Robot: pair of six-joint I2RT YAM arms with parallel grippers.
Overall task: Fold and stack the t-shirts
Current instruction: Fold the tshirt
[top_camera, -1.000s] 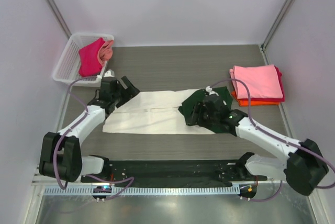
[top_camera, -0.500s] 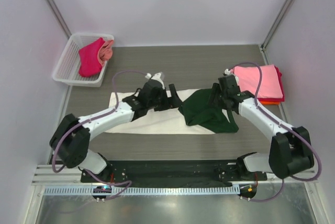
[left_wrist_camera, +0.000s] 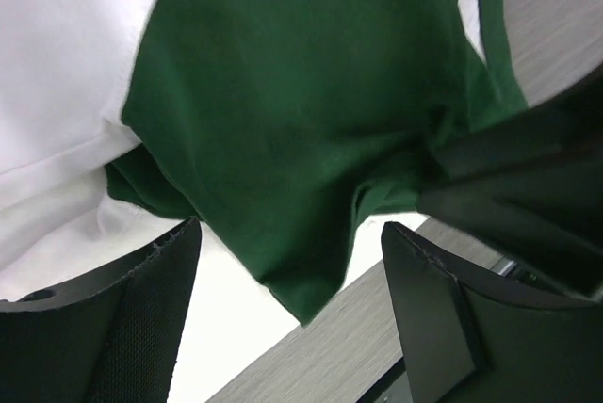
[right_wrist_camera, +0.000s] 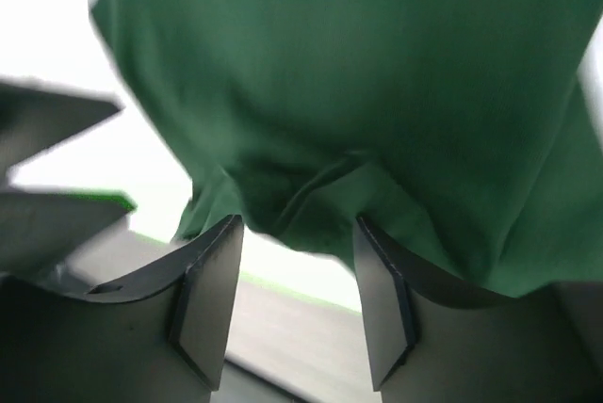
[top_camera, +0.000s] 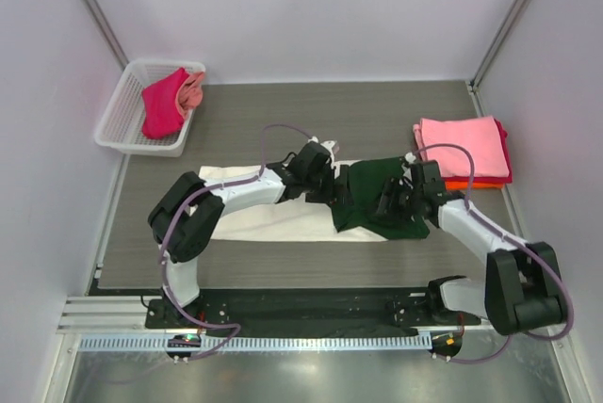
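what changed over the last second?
The left gripper swept right along the cream shirt to the green sleeve and is open. The right gripper pulled back toward the folded stack, then returned to the sleeve; grasp unclear. Stack and basket unchanged.

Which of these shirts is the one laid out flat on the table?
The cream shirt with dark green sleeves, spread out in the middle. The pink one lies folded at the right, and the magenta one is bundled in the basket.
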